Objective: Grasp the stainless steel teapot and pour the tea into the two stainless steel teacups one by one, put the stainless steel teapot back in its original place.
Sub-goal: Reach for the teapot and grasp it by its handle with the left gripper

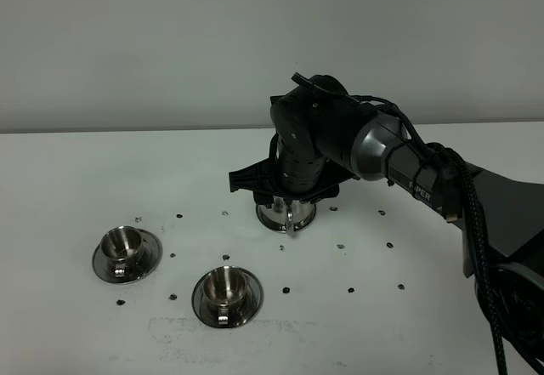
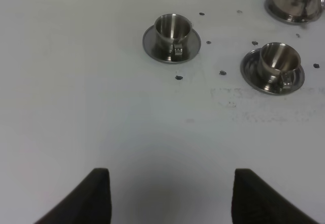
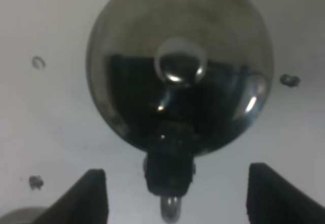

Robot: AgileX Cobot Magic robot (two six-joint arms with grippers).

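The stainless steel teapot [image 1: 286, 215] stands upright at mid table on its flat steel disc [image 2: 278, 11]. My right gripper [image 1: 289, 193] hangs directly over the teapot and hides its top. In the right wrist view the knobbed lid [image 3: 180, 66] fills the upper middle of the frame. There the right gripper [image 3: 183, 198] is open, its fingers on either side of the loop handle [image 3: 170, 176] without touching it. The two stainless steel teacups [image 1: 126, 250] [image 1: 227, 292] stand on saucers at the front left. My left gripper [image 2: 170, 198] is open and empty, well short of the cups [image 2: 172, 31] [image 2: 279, 64].
Several small dark specks [image 1: 286, 290] lie scattered over the white table [image 1: 76, 179] around the cups and teapot. The right arm [image 1: 425, 171] reaches in from the right edge. A grey wall stands behind the table.
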